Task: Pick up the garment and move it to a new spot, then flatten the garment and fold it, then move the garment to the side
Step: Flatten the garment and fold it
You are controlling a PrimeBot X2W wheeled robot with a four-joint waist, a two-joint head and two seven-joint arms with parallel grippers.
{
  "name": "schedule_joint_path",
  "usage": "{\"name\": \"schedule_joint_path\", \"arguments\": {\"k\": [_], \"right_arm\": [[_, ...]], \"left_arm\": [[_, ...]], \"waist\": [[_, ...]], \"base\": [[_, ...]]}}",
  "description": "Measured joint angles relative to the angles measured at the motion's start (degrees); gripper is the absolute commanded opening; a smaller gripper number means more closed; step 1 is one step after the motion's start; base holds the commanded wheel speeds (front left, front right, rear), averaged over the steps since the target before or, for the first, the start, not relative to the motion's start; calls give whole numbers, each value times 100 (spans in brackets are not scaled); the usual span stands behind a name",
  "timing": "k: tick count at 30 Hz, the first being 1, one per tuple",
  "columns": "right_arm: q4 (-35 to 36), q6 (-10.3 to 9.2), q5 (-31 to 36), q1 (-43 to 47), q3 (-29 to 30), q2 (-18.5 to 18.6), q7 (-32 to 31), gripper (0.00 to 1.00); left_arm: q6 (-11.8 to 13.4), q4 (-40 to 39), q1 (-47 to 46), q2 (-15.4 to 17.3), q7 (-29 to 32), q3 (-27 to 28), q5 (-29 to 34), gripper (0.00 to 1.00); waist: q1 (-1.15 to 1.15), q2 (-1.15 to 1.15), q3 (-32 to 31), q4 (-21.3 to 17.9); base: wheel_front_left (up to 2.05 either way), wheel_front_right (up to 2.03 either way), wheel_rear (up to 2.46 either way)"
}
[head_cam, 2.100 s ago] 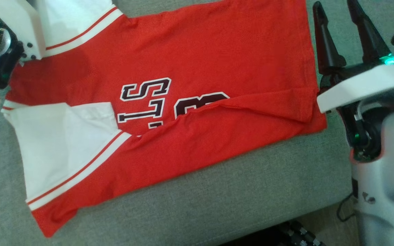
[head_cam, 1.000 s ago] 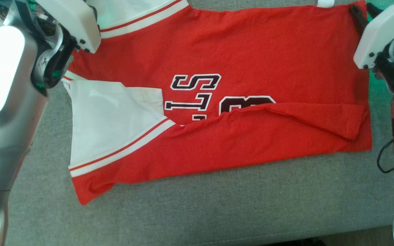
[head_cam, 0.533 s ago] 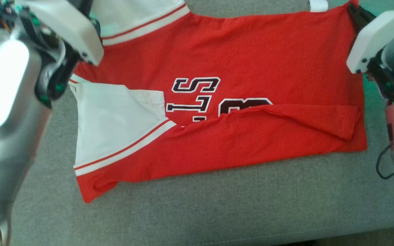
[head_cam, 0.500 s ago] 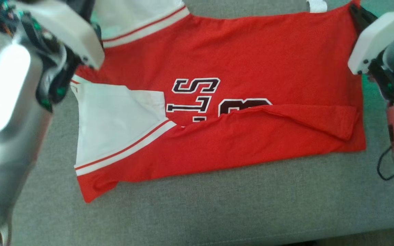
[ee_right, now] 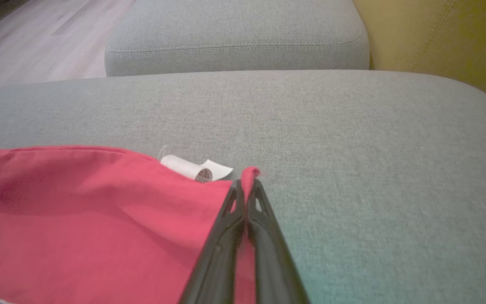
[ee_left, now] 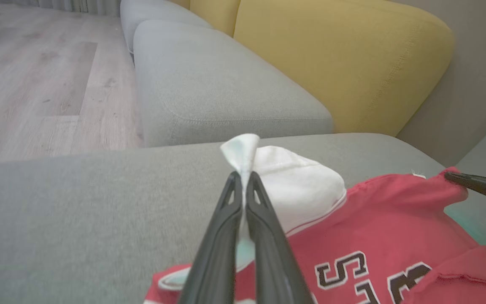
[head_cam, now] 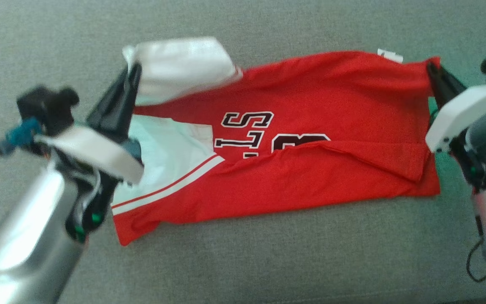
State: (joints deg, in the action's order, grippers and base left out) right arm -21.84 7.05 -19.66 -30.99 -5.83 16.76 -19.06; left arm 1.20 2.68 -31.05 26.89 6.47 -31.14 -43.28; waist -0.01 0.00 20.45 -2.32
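Note:
The garment [head_cam: 310, 97] is a red jersey with white sleeves and dark lettering, spread sideways on the grey sofa seat [head_cam: 268, 261], its near long edge folded over the print. My left gripper [head_cam: 132, 69] is shut on the far white sleeve [head_cam: 184, 63], lifting it; the left wrist view has that white cloth [ee_left: 243, 150] pinched between the fingertips of the left gripper [ee_left: 243, 179]. My right gripper [head_cam: 430, 67] is shut on the jersey's far hem corner; in the right wrist view the right gripper [ee_right: 246, 183] pinches that red corner [ee_right: 249, 173].
A white label [ee_right: 194, 169] sticks out of the hem beside the right fingertips. Yellow back cushions [ee_left: 331, 63] rise behind the seat. Another grey cushion [ee_left: 209, 93] adjoins it, with wooden floor [ee_left: 36, 76] beyond. Bare grey seat lies beyond the jersey.
My right gripper has closed on the far hem corner. The left gripper has raised the white sleeve, pulling the far edge toward me. The head camera has tilted, showing more seat beyond.

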Motion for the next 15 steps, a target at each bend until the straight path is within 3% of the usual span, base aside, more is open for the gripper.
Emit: {"name": "schedule_joint_path", "arguments": {"k": [6, 13, 14, 15], "right_arm": [[397, 0, 0, 604, 81, -26, 41, 0], [541, 0, 171, 956, 257, -71, 42, 0], [543, 0, 194, 992, 260, -94, 42, 2], [559, 0, 214, 1040, 269, -124, 48, 19]], "left_arm": [[238, -116, 933, -12, -378, 0, -101, 0], [288, 235, 1417, -297, -817, -21, -215, 0], [285, 292, 1424, -318, -870, -23, -215, 0], [283, 332, 1443, -344, -934, -12, -233, 0]], "waist": [[0, 0, -197, 40], [0, 0, -331, 32], [1, 0, -353, 31], [0, 0, -375, 30]], "base": [[0, 0, 0], [0, 0, 0], [0, 0, 0], [0, 0, 0]]}}
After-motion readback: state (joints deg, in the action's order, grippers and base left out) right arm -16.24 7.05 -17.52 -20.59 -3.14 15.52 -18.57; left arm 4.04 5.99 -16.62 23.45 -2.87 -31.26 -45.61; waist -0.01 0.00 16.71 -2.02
